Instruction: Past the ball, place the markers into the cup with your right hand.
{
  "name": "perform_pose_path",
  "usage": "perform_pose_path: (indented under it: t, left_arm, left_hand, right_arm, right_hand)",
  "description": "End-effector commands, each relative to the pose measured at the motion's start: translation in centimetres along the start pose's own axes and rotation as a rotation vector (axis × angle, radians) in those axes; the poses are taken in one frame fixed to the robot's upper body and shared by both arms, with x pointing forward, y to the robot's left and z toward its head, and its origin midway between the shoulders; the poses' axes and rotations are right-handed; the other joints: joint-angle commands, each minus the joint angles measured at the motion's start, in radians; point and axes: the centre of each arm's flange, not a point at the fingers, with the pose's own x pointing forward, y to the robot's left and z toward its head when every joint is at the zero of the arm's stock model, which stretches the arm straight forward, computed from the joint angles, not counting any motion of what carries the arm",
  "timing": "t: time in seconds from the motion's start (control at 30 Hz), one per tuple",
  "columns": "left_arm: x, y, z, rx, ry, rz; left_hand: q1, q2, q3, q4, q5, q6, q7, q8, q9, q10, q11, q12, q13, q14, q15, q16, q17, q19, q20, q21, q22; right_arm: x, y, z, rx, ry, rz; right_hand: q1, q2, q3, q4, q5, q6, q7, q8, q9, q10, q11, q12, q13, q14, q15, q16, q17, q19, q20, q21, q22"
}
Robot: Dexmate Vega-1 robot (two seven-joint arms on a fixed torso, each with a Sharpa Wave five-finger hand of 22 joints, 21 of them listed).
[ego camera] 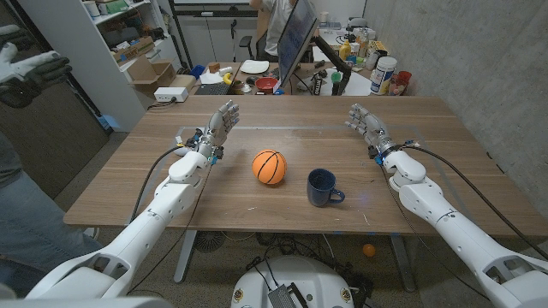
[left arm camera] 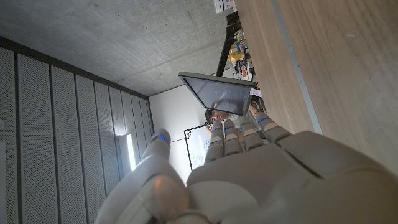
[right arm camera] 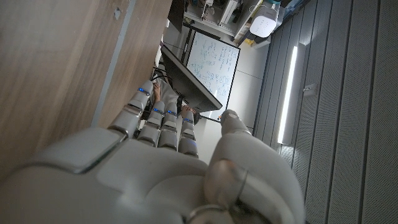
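One dark blue cup was seen standing upright on the wooden table, its handle turned toward the robot's right, with an orange ball set just beside it on the robot's left, the two apart. Nothing could be made out inside the cup, its interior being dark, and no markers could be made out on the tabletop. The right hand was held above the table's right part, well apart from the cup, with its fingers extended and slightly apart and nothing gripped; in the right wrist view the same hand was shown from behind, fingers reaching out side by side. The left hand was raised over the left part of the table, likewise spread and holding nothing, and was seen from behind in the left wrist view. Beyond the far edge, a tilted monitor, cluttered shelves, cardboard boxes and bottles were seen, with a person partly hidden behind the monitor. At the left edge, a gloved hand of another person was cut off by the frame.
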Motion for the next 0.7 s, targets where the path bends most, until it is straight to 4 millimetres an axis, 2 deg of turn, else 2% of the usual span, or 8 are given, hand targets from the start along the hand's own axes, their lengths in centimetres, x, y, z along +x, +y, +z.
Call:
perform_pose_path:
  t: [0.03,0.3,0.37,0.5,0.7]
  left_arm:
    - [0.3,-0.2,0.1,0.024,0.007,-0.017]
    - [-0.1,0.3,0.2,0.023,0.007,-0.009]
    - [-0.1,0.3,0.2,0.021,0.007,-0.01]
    - [-0.1,0.3,0.2,0.022,0.001,-0.012]
    - [-0.1,0.4,0.5,0.03,-0.001,-0.023]
  left_hand:
    - [0.01,0.001,0.004,0.0,0.007,0.011,0.0,0.005,0.002,0.006,-0.003,0.003,0.002,0.0,0.005,0.007,0.006,-0.018,0.001,0.0,0.003]
    - [0.009,0.001,0.004,0.0,0.007,0.012,0.002,0.005,0.002,0.007,-0.002,0.003,0.002,-0.005,0.005,0.005,0.006,-0.026,-0.001,-0.002,0.004]
    - [0.009,0.0,0.004,0.0,0.007,0.013,0.0,0.006,0.002,0.007,-0.003,0.003,0.002,-0.005,0.005,0.005,0.006,-0.027,-0.001,-0.001,0.004]
    - [0.009,0.0,0.004,0.0,0.007,0.014,0.0,0.006,0.002,0.007,-0.001,0.003,0.002,-0.006,0.005,0.005,0.005,-0.029,0.0,-0.001,0.004]
    - [0.009,0.0,0.003,0.0,0.007,0.017,0.0,0.007,0.002,0.008,-0.003,0.003,0.002,-0.006,0.005,0.006,0.005,-0.031,0.001,-0.001,0.004]
  right_arm:
    - [-0.6,-0.3,0.9,-0.053,-0.019,-0.021]
    - [-1.4,-0.2,1.5,-0.114,-0.02,-0.043]
    - [-1.6,-0.1,1.6,-0.123,-0.015,-0.046]
    - [-1.9,0.1,2.0,-0.169,0.001,-0.041]
    - [-2.5,0.2,2.8,-0.24,0.011,-0.045]
  right_hand:
    - [0.019,0.002,0.007,-0.011,0.007,0.01,0.0,0.006,0.004,0.012,-0.004,0.006,0.003,0.009,0.001,0.004,-0.002,0.004,0.009,0.008,0.003]
    - [0.051,0.001,0.021,-0.037,0.01,0.021,-0.006,0.01,0.004,0.016,-0.009,0.007,0.003,0.014,0.004,0.001,-0.008,0.006,0.021,0.007,0.002]
    - [0.067,-0.007,0.026,-0.051,0.009,0.022,-0.006,0.009,0.004,0.017,-0.01,0.006,0.004,0.022,0.02,0.001,-0.013,0.023,0.039,0.011,0.001]
    - [0.078,-0.011,0.028,-0.058,0.007,0.022,-0.004,0.008,0.005,0.019,-0.01,0.006,0.004,0.032,0.055,0.002,-0.015,0.049,0.067,0.017,0.001]
    - [0.105,-0.016,0.037,-0.073,0.008,0.023,-0.002,0.008,0.005,0.017,-0.009,0.004,0.005,0.041,0.089,0.001,-0.02,0.065,0.083,0.015,-0.001]
